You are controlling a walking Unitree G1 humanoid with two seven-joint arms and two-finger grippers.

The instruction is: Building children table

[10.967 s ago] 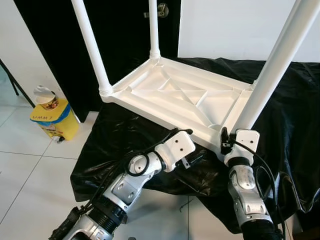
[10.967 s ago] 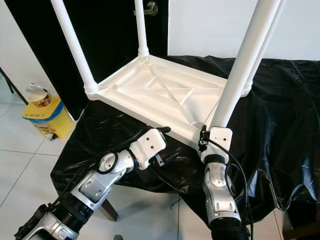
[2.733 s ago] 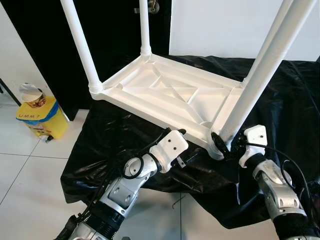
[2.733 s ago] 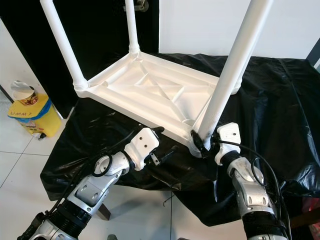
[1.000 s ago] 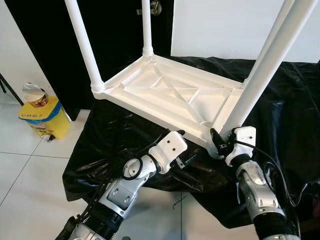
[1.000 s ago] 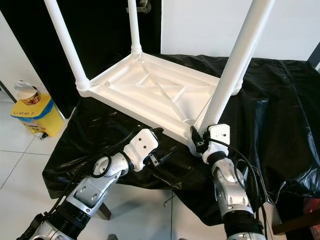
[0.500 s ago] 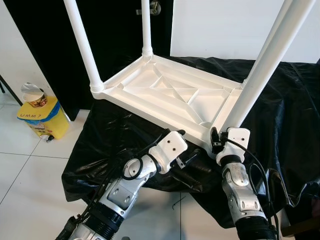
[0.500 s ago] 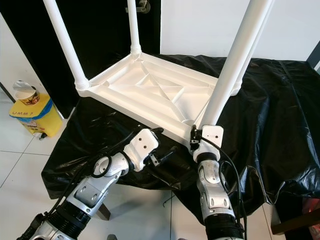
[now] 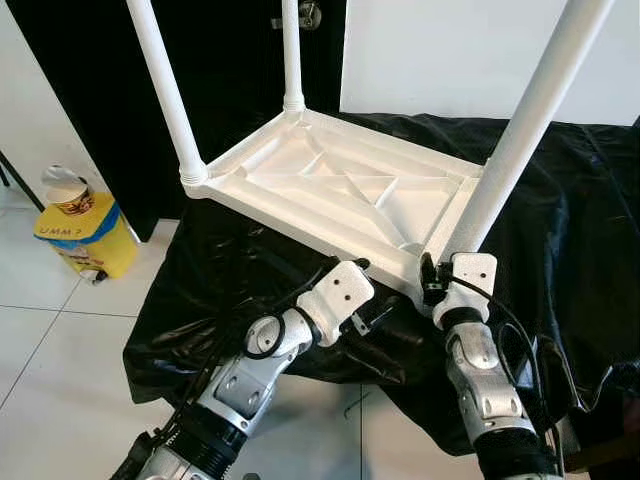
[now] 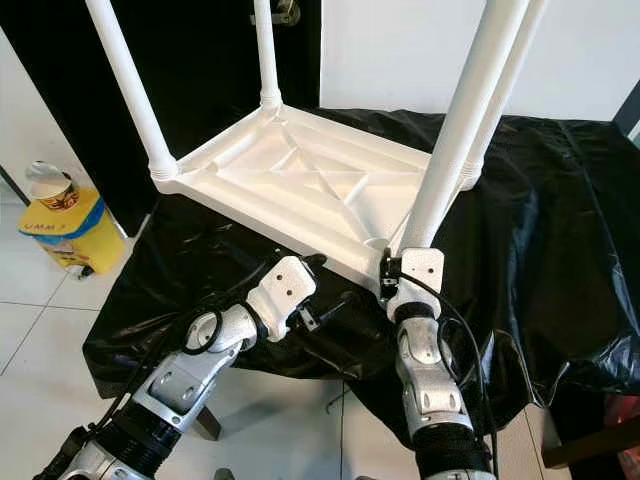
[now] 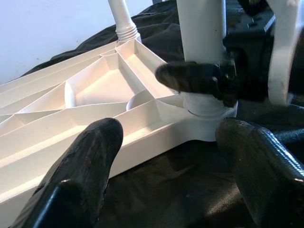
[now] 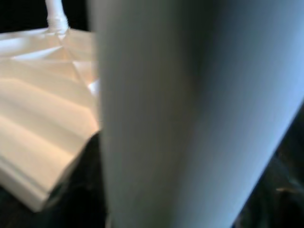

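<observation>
A white children table [image 9: 350, 190] lies upside down in the centre of the frame on a black sheet [image 9: 570, 230], its four legs pointing up. The right gripper [image 9: 432, 282] sits at the base of the near right leg [image 9: 505, 150], lower right of centre; in the left wrist view one of its black fingers [image 11: 194, 77] lies across the front of that leg just above its socket, so the fingers appear closed around the leg. The left gripper [image 11: 166, 156] hovers by the table's near edge, lower centre, its fingers [image 11: 80, 166] spread wide and holding nothing, with the edge rail lying beyond them. A yellow bin [image 9: 85, 235] stands on the floor at the left.
</observation>
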